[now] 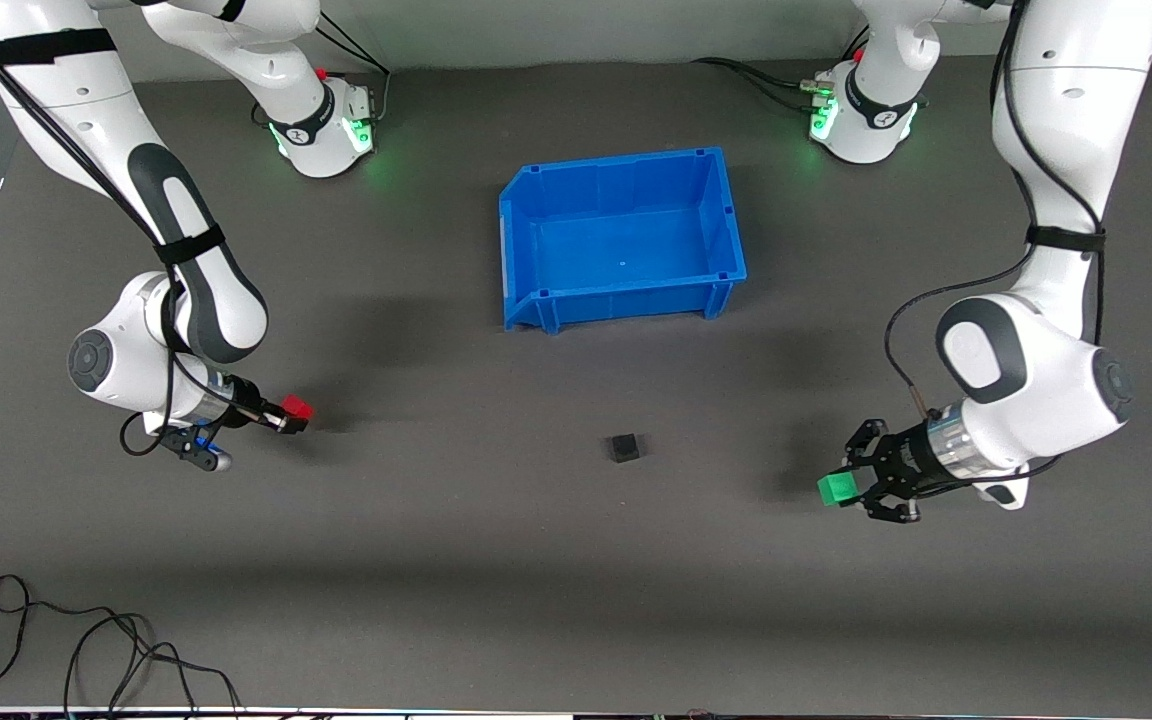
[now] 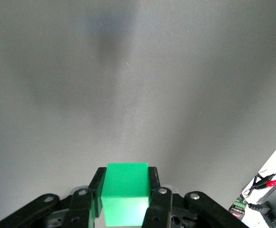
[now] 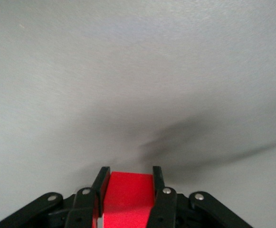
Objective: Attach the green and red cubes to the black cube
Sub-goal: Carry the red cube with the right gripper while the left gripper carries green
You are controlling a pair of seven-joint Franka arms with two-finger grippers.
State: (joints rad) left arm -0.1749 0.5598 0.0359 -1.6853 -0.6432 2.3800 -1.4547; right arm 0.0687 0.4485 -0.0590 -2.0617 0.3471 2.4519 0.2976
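Observation:
The small black cube (image 1: pixel 624 447) sits alone on the dark mat, nearer to the front camera than the blue bin. My left gripper (image 1: pixel 851 488) is shut on the green cube (image 1: pixel 837 488), which fills the gap between its black fingers (image 2: pixel 153 179) in the left wrist view, where the green cube (image 2: pixel 125 191) hangs over bare mat. At the right arm's end of the table, my right gripper (image 1: pixel 288 414) is shut on the red cube (image 1: pixel 296 407). The right wrist view shows that red cube (image 3: pixel 128 194) clamped on both sides, with a dark shadow on the mat ahead of it.
A blue bin (image 1: pixel 726 215) with nothing in it stands mid-table, between the two arm bases. A loose black cable (image 1: pixel 86 650) curls on the mat near the front edge at the right arm's end.

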